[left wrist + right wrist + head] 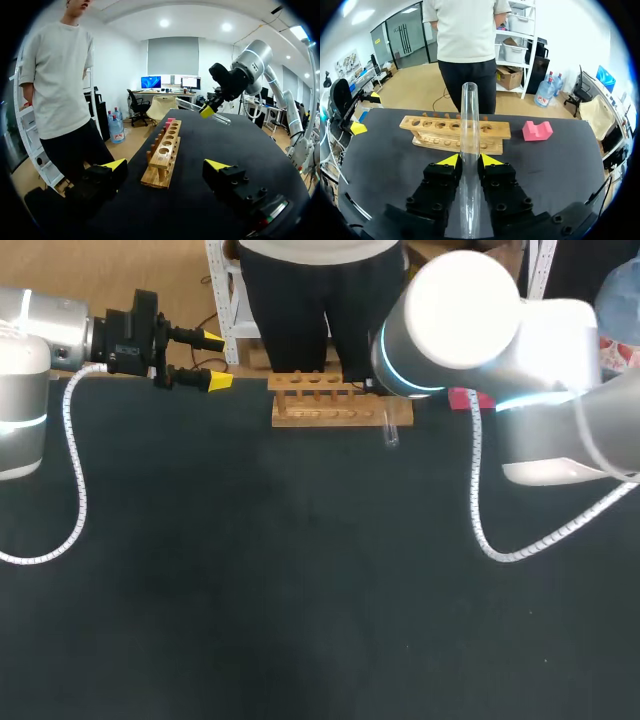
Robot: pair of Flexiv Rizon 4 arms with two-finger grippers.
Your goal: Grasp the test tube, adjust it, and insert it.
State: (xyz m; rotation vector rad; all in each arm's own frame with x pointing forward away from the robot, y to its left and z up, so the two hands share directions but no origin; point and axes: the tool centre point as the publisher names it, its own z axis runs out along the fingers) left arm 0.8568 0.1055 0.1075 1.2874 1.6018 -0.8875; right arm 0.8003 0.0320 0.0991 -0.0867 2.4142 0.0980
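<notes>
Right wrist view: right gripper clamps the tube, long axis across its fingers, rack just ahead; left gripper stands wide, far left.

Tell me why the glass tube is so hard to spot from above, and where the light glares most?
Head view: the clear test tube is faint against the dark table; the right arm's white shell glares brightest. Right wrist view: the tube shows plainly in the right end effector. Left wrist view: the tube catches a pale highlight.
</notes>
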